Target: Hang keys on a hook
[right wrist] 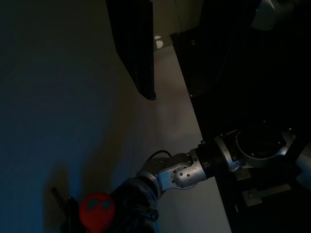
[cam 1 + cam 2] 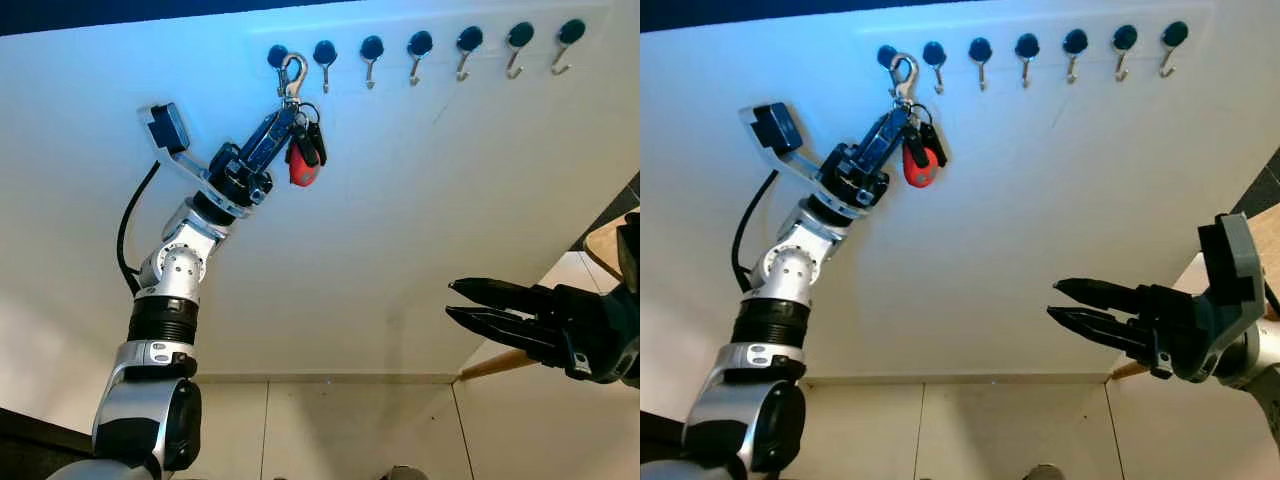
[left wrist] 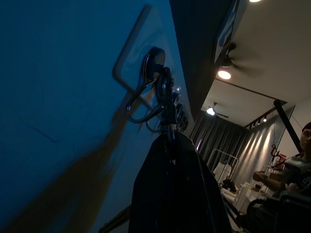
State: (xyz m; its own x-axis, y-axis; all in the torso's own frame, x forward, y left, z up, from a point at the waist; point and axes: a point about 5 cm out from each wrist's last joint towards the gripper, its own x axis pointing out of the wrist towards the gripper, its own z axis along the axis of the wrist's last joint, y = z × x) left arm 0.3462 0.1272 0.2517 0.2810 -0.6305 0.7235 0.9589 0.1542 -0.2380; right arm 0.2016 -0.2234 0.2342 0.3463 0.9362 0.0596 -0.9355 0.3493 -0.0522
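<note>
High on the white wall [image 2: 420, 200], in the upper part of the frame, runs a row of hooks [image 2: 420, 55] with dark round heads. The left gripper [image 2: 285, 125] is raised to the upper left of the frame and is clenched on the keys [image 2: 305, 150], a bunch with a red fob [image 2: 301, 170] and some dark keys hanging just beside the black fingers. The silver carabiner [image 2: 291, 75] on top of the bunch reaches up to the leftmost hook [image 2: 278, 55]. In the left wrist view the carabiner [image 3: 146, 97] seems to lie against the hook's plate, but this picture is dark and I cannot tell if it is really caught on the hook. The second hook [image 2: 324, 58] is just beside the clip on the right.

The right gripper [image 2: 470, 305] hangs in the lower right of the frame, well apart from the keys, its two long fingers a little open and pointing to the left, with nothing between them.

Below the wall there is a pale tiled floor [image 2: 330, 430]. In the left wrist view a person [image 3: 291, 170] is at the lower right edge, under ceiling lamps [image 3: 224, 74].
</note>
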